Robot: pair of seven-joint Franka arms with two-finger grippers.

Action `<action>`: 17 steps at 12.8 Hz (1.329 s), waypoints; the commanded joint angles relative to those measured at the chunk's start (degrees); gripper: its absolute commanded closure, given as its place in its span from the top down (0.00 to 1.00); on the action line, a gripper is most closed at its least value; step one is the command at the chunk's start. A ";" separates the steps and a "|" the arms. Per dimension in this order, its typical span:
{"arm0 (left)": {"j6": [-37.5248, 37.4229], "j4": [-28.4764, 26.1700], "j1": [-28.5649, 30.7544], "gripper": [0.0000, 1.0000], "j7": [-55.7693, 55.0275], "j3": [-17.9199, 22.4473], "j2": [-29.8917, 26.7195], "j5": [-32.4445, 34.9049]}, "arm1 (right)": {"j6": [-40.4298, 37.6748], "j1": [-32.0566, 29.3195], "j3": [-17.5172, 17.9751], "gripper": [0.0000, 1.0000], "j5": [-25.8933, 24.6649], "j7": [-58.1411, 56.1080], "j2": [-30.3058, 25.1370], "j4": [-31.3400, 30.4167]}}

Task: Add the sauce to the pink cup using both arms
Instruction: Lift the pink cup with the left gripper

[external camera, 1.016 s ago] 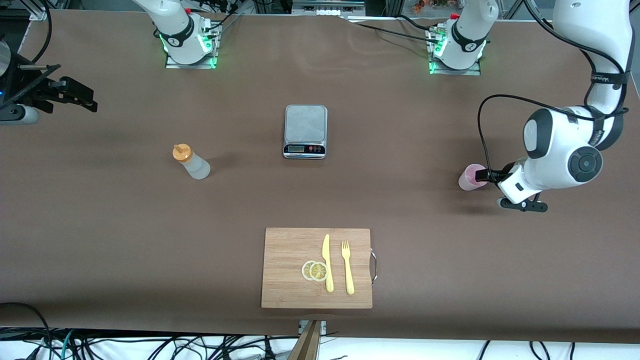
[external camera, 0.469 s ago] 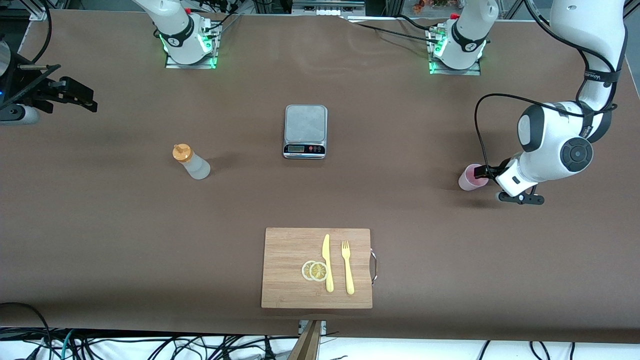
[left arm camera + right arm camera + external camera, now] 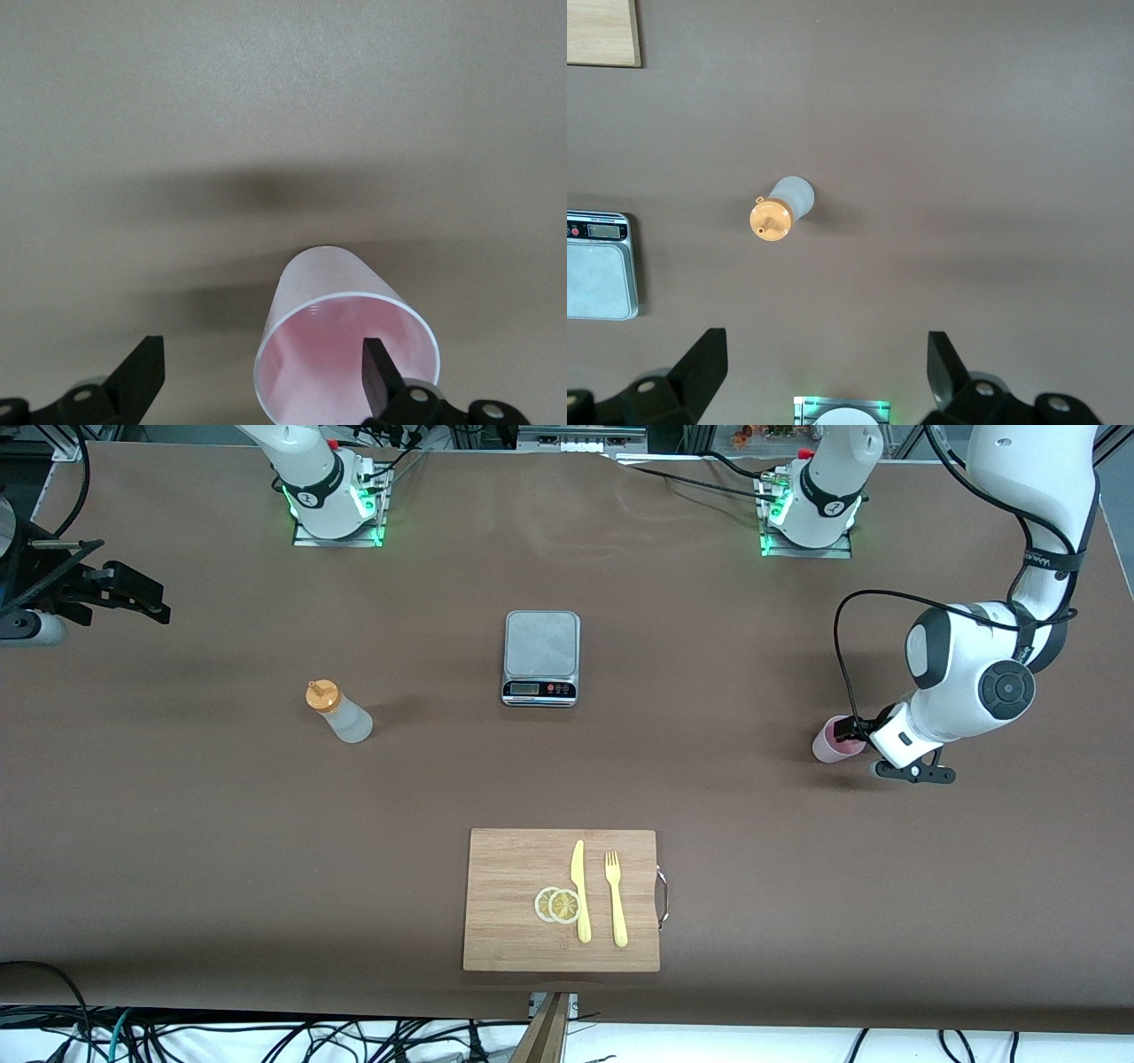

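Note:
The pink cup (image 3: 830,746) stands upright on the table toward the left arm's end. My left gripper (image 3: 848,732) is low at the cup's rim and open. In the left wrist view the cup (image 3: 330,297) sits off-centre in the left gripper (image 3: 263,365): one finger (image 3: 379,379) shows against the pink inside, the other (image 3: 142,372) stands well clear of the wall. The sauce bottle (image 3: 342,714), frosted white with an orange cap, stands upright toward the right arm's end. My right gripper (image 3: 133,595) waits open, high over that end; its wrist view (image 3: 824,359) shows the bottle (image 3: 780,210) far below.
A grey scale (image 3: 541,656) sits mid-table, farther from the front camera than the wooden cutting board (image 3: 505,899), which carries lemon slices (image 3: 557,904), a yellow knife (image 3: 580,890) and a yellow fork (image 3: 616,899). Bare brown table lies between cup and bottle.
The left arm's wrist has drawn in and shifted slightly, bringing the left gripper closer onto the cup's rim. The cup, the bottle and the right arm have not moved.

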 commanded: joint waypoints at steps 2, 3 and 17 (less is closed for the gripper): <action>0.79 -3.40 -0.26 0.98 1.85 0.17 -3.20 0.22 | -0.90 -0.15 -0.03 1.00 0.07 -0.17 -0.04 0.75; 0.79 -3.58 -0.26 0.98 1.85 0.17 -3.29 0.22 | -0.90 -0.15 -0.03 1.00 0.07 -0.17 -0.04 0.75; 2.90 -4.55 0.01 0.38 4.48 0.17 -2.77 -1.18 | -0.90 -0.15 -0.03 1.00 0.07 -0.26 -0.04 0.75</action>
